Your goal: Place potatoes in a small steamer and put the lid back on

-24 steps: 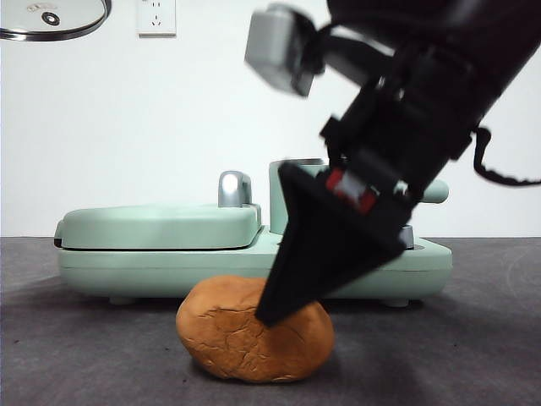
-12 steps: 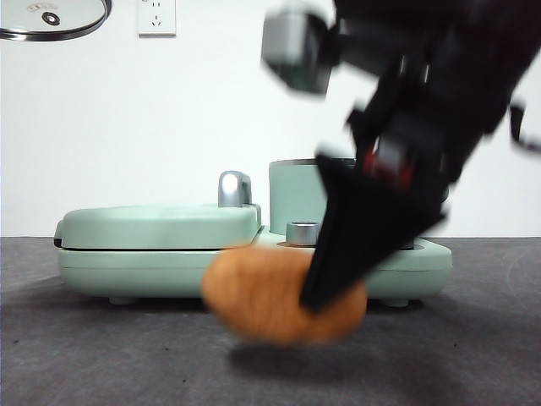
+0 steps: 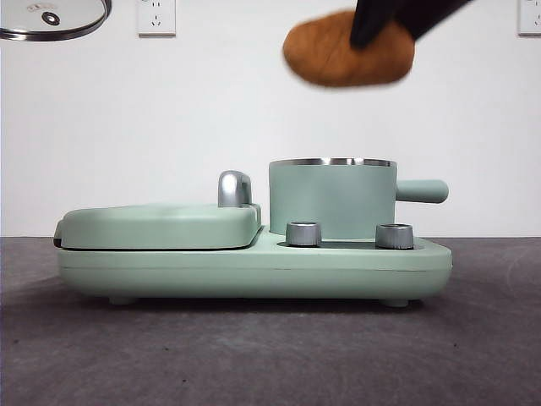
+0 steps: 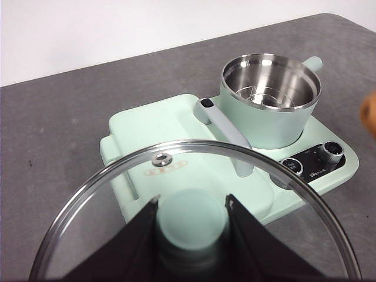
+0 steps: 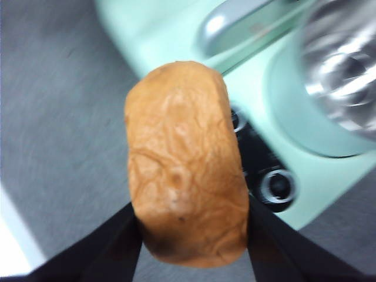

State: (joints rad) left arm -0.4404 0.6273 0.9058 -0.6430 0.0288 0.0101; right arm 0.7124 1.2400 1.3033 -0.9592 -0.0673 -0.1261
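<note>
Right tool (image 5: 191,226): closed on the potato (image 5: 185,161), one black jaw against each long side. In the front view its dark jaws (image 3: 380,21) enter from the top edge and grip the potato (image 3: 348,48) from above.
Potato position: lifted clear of the tabletop (image 3: 270,355), high in the front view, above the small steamer (image 3: 332,197) and well apart from its rim. Its outline is slightly blurred in the front view.
Potato surface: orange-brown, rough and creased, as the right wrist view shows.
Left tool (image 4: 192,220): closed on the mint-green knob (image 4: 191,217) of the lid (image 4: 117,200), one jaw on each side of the knob.
Lid position: held in the air, off the small steamer (image 4: 267,111). In the front view only an arc of its steel rim (image 3: 52,19) shows at the upper left corner, well apart from the steamer.
Small steamer: upright and uncovered on the right part of the mint-green appliance base (image 3: 254,271). The left wrist view shows a bare steel interior with a rack at the bottom. The stubby side handle (image 3: 421,190) points right in the front view.
Griddle cover (image 3: 161,224): closed, on the left part of the base, with a steel handle (image 3: 234,188) beside the steamer.
Control knobs (image 3: 304,233): two, on the base in front of the steamer.
Tabletop: dark grey, carrying the appliance base.
</note>
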